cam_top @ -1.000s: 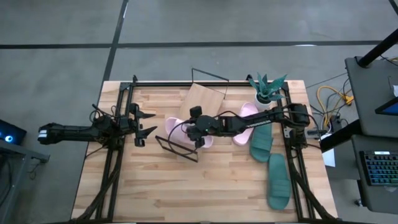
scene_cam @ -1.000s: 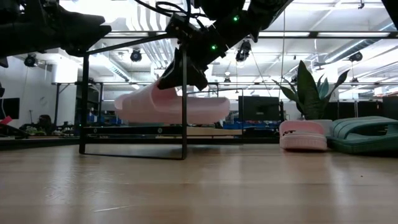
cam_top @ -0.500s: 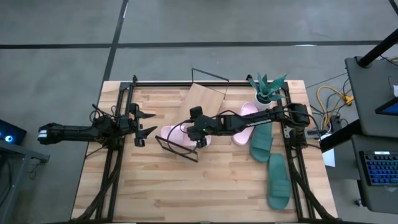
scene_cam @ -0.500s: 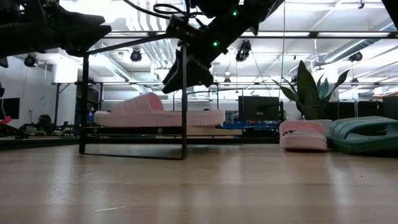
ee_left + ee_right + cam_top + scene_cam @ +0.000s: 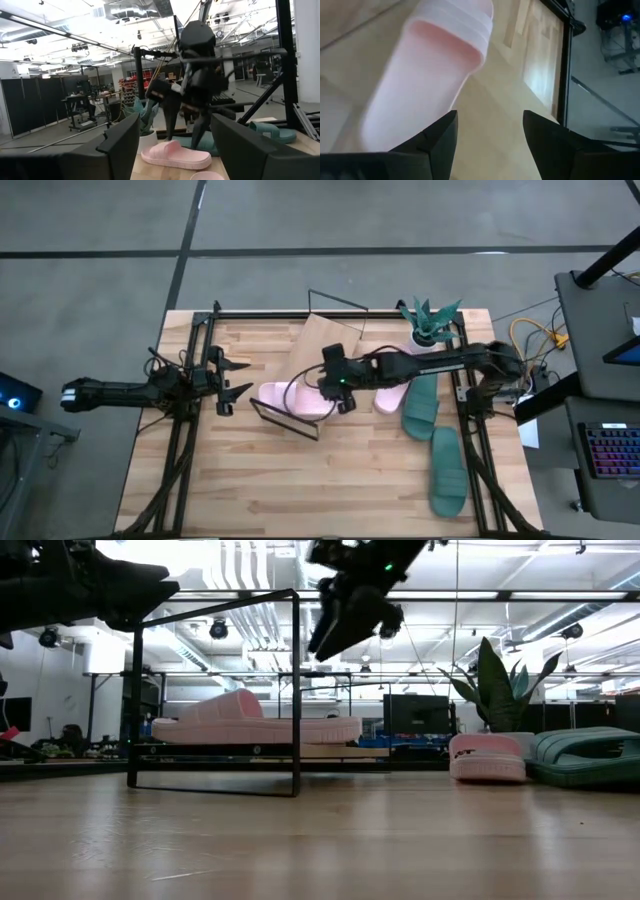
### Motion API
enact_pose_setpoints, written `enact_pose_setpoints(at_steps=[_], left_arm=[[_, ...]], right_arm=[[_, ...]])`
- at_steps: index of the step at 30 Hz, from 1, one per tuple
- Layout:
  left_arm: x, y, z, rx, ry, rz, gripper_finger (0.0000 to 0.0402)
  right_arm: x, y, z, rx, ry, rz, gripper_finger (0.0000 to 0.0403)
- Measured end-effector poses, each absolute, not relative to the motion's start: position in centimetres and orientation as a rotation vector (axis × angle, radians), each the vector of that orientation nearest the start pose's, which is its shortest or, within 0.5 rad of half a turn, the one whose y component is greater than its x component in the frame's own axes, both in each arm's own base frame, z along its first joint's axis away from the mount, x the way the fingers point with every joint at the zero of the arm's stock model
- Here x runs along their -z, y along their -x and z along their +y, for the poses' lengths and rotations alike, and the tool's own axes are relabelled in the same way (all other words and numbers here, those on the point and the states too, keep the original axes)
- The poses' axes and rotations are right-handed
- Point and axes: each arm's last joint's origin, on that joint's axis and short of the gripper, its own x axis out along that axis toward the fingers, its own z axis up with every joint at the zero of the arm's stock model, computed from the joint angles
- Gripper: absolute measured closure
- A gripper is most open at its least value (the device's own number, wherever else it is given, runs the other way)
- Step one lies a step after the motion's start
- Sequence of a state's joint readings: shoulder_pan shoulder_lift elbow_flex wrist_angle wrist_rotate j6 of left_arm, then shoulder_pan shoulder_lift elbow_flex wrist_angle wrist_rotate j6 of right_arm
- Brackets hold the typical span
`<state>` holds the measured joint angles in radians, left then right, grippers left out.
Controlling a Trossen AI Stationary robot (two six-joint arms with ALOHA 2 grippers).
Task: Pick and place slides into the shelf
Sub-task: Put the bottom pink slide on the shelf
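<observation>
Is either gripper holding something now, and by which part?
Nothing is held. The right gripper is open above the pink slide; the left gripper is open.

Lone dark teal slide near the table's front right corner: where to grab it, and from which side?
Take the dark teal-green rubber slide from straight above, fingers spanning its narrow width near mid-length. It lies flat on the wooden tabletop, long axis running front to back, and both long edges look free.

One pale pink slide is laid flat on the light-wood shelf. A second pink slide and two teal-green slides are seen alongside, off the shelf.
</observation>
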<state>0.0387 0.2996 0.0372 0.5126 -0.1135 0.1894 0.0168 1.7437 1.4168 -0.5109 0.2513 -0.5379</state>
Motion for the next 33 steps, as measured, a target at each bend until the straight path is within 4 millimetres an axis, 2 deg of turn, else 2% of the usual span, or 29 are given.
enact_pose_setpoints(at_steps=[4, 11, 17, 21, 26, 33], left_arm=[[-20.0, -11.3, 0.8, -0.175, -0.178, -0.236, 0.0173], [-20.0, -11.3, 0.8, -0.175, -0.178, -0.237, 0.0173], [-20.0, -11.3, 0.8, -0.175, -0.177, -0.237, 0.0173], [-20.0, -11.3, 0.8, -0.175, -0.176, -0.238, 0.0173], [-20.0, -11.3, 0.8, -0.175, -0.176, -0.238, 0.0173], [-20.0, -11.3, 0.8, -0.175, -0.176, -0.238, 0.0173]], right_arm=[[-26.9, -36.0, 0.8, -0.151, 0.572, 0.808, 0.0188], [-23.8, -32.6, 3.0, -0.21, 0.611, 0.748, 0.0188], [-20.7, -31.0, 4.5, -0.279, 0.699, 0.697, 0.0188], [-18.5, -30.9, 4.5, -0.287, 0.763, 0.729, 0.0188], [-18.1, -31.7, 4.5, -0.189, 0.831, 0.696, 0.0188], [-16.9, -32.2, 4.5, -0.211, 0.856, 0.736, 0.0188]])
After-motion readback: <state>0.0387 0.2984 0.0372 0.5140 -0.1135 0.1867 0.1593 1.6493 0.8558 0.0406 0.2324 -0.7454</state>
